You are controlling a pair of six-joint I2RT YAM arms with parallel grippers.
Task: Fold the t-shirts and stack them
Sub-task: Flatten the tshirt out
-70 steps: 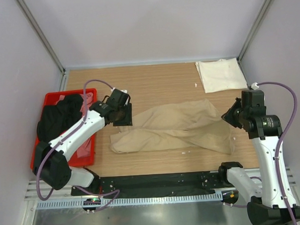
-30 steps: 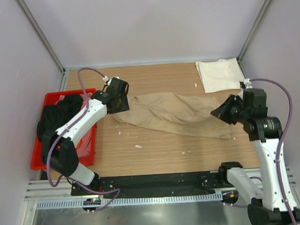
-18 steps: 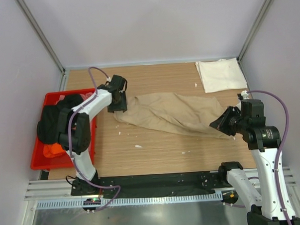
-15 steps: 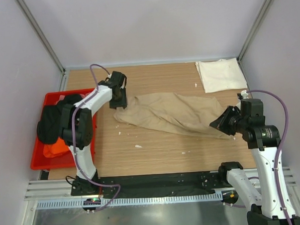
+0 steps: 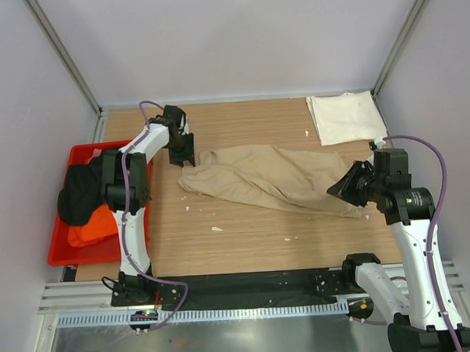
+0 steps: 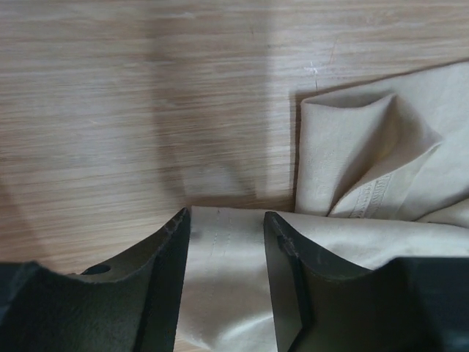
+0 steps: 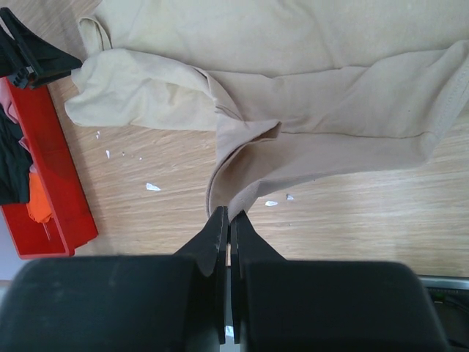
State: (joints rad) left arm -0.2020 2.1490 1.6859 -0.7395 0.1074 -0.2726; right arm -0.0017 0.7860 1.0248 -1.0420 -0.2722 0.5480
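A tan t-shirt (image 5: 266,178) lies stretched, rumpled, across the middle of the wooden table. My left gripper (image 5: 184,158) is at its left end, low over the table. In the left wrist view it (image 6: 223,214) is open, and a flat hem of the tan t-shirt (image 6: 366,169) lies between its fingers (image 6: 170,271). My right gripper (image 5: 337,190) is at the shirt's right end. The right wrist view shows it (image 7: 229,213) shut on a lifted fold of the tan t-shirt (image 7: 293,88). A cream-white t-shirt (image 5: 345,116) lies folded at the back right corner.
A red bin (image 5: 55,248) stands at the table's left edge with black cloth (image 5: 81,192) and orange cloth (image 5: 95,226) in it. Small white flecks (image 5: 215,228) dot the wood near the shirt. Grey walls close in the left, back and right sides.
The left arm has swung back and rightward, which bared the orange cloth in the bin, while its gripper stayed at the shirt's left end. The right gripper shifted slightly with its fold.
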